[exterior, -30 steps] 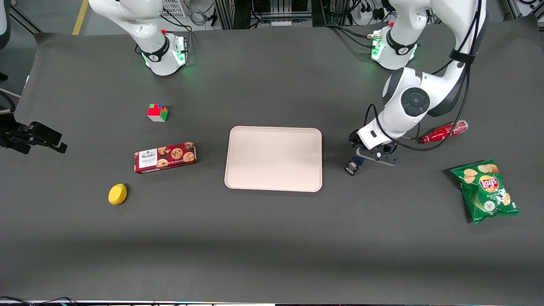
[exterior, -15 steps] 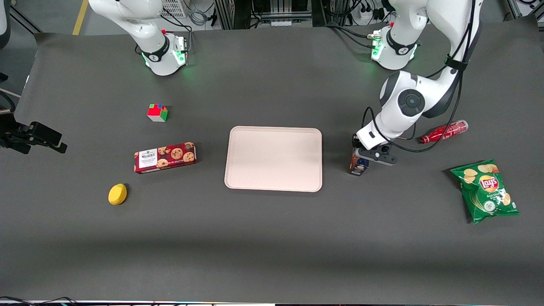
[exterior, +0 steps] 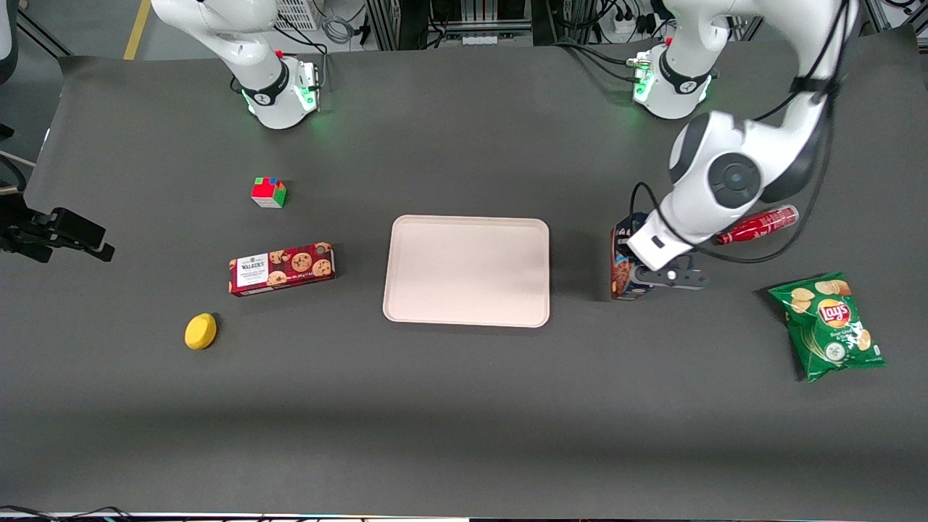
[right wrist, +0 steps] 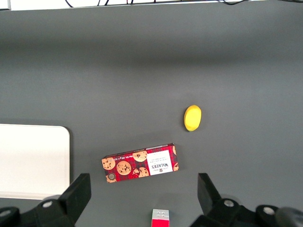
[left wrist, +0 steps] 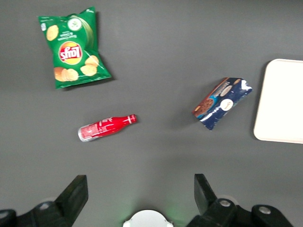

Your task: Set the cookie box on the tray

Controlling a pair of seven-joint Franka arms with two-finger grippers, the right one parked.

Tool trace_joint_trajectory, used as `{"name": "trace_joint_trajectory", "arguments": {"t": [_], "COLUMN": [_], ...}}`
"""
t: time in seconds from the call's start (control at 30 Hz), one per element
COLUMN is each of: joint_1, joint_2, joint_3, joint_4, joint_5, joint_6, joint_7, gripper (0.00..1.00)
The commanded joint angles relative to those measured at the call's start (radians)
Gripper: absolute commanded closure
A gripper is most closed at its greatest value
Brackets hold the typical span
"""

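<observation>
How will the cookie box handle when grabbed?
The cookie box looks a stiff carton, so it should probably keep its shape in a grip. Slim and seemingly upended beside the tray, it could tip if nudged. The open gripper hangs beside it, apart.

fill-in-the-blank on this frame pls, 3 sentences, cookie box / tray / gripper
1. The gripper is open and holds ____.
2. The navy cookie box stands on the table beside the tray, toward the ____ arm's end.
3. The red bottle lies between the cookie box and the green ____ bag.

Missing words: nothing; working; chips
</observation>
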Motion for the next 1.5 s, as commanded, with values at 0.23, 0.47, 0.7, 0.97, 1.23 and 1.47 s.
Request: {"name": "trace_joint_trajectory", "arguments": {"t": [0.23, 0.47, 0.7, 0.97, 1.23, 1.47], "joint_1": [-0.012, -0.028, -0.067, -0.11, -0.124, -0.124], "joint_2": [-0.008, 0.037, 0.132, 0.276, 0.348, 0.376], "joint_3": [-0.093, -0.208, -0.237, -0.239, -0.237, -0.237], "joint_4": [0.372, 0.42, 0.412, 0.334, 0.296, 0.291], "joint_5": [0.004, 0.01, 0.047, 0.117, 0.171, 0.241], "joint_6": [-0.421, -0.39, -0.307, -0.134, 0.007, 0.024], "joint_7": [-0.333, -0.523, -0.576, -0.577, -0.58, -0.58], "gripper": [0.87, 0.87, 0.86, 0.86, 0.83, 0.3]}}
